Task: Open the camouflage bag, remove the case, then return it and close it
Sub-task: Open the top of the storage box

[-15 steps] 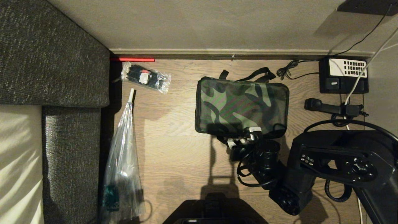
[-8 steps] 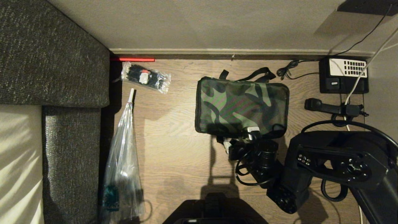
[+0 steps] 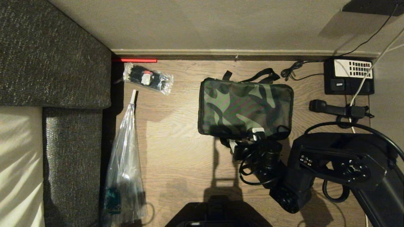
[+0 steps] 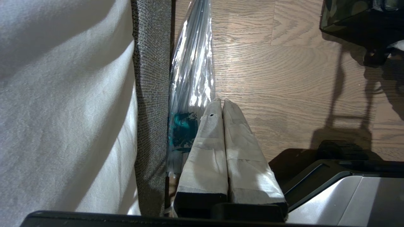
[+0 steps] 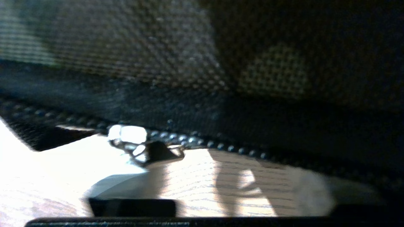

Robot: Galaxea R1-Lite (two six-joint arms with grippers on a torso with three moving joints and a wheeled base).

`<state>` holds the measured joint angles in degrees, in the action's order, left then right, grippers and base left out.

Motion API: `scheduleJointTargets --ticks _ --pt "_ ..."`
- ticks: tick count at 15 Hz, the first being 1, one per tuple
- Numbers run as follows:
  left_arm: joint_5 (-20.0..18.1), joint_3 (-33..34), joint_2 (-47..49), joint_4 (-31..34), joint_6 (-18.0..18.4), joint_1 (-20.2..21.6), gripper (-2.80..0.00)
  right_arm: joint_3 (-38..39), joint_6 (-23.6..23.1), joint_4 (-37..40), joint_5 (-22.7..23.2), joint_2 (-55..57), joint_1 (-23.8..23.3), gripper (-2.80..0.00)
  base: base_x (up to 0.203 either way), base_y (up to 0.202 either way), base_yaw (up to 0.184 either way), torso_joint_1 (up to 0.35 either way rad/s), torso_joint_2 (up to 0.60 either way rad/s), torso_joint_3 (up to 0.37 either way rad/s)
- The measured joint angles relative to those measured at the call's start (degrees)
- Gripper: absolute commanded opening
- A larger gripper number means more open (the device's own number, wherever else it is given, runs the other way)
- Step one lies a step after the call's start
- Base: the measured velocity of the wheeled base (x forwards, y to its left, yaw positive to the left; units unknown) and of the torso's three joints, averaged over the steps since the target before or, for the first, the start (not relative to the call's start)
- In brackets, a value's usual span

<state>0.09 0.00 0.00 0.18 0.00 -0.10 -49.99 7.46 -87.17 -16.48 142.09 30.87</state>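
Wood-grain flooring (image 3: 176,157) runs up to a pale skirting board and plain wall, with a dark grey woven sofa (image 3: 53,63) and its cream cushion along the robot's left. On the boards lies the camouflage bag (image 3: 245,107), a rectangular soft fabric pouch in green, black and tan with black trim, flat and shut, its black straps (image 3: 258,75) spilling out on the wall side. No other case shows in any view.

Reaching in from the robot's right, the black right arm brings the right gripper (image 3: 244,138) to the near edge of the bag, roughly midway along it. In the head view its two pale fingertips stand apart, one on the bag's trim and one just off it over the floor, so the jaws look partly spread; whether they hold anything cannot be told. The right wrist view shows the bag's black zip teeth close up, with a small metal zip pull (image 5: 145,148) hanging from them.

The left gripper (image 4: 221,105) hangs parked low beside the sofa, its white-taped fingers pressed together on nothing, next to a long clear plastic sleeve (image 3: 124,164).

Near the wall, a small clear plastic packet of black items (image 3: 148,78) lies left of the bag, and a black desk phone with white keypad (image 3: 348,76) sits on the right, its handset (image 3: 337,109) off the cradle.
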Motion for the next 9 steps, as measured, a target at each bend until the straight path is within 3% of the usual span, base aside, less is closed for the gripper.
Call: scheduleJointTargets --ticks 9 --pt "0.0 0.0 0.0 0.0 0.0 0.0 -2.80 -0.8 -0.3 0.0 0.0 0.7 -0.1 -2.80 0.000 0.000 0.000 0.000 0.00 0.000"
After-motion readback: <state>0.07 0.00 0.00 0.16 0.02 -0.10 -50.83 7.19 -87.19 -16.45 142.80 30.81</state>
